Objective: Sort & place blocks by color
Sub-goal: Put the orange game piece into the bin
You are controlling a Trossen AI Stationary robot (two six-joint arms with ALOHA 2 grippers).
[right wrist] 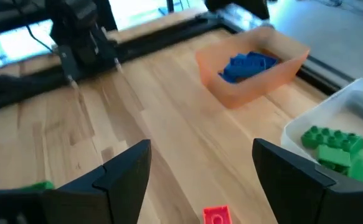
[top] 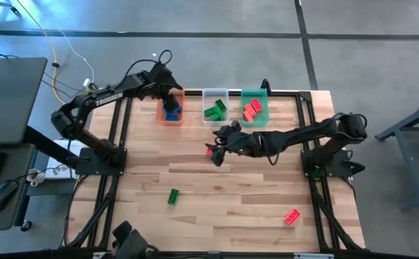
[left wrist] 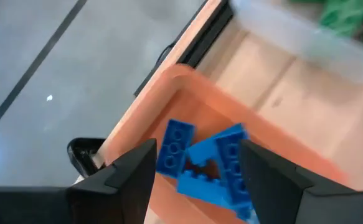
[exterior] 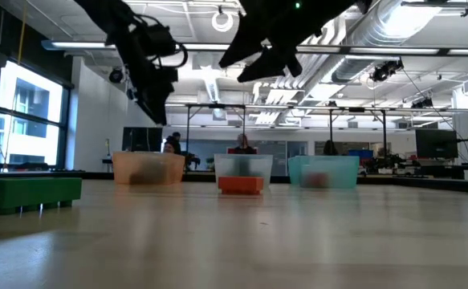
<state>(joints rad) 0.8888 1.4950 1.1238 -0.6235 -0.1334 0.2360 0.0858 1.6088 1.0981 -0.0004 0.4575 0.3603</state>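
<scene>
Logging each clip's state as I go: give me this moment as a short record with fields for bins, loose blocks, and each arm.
orange bin: blue blocks inside
clear bin: green blocks inside
green bin: red blocks inside
loose on table: green block, red block, red block by right gripper
left gripper: above orange bin, fingers open, empty
right gripper: above the loose red block at mid-table, fingers open, empty
</scene>
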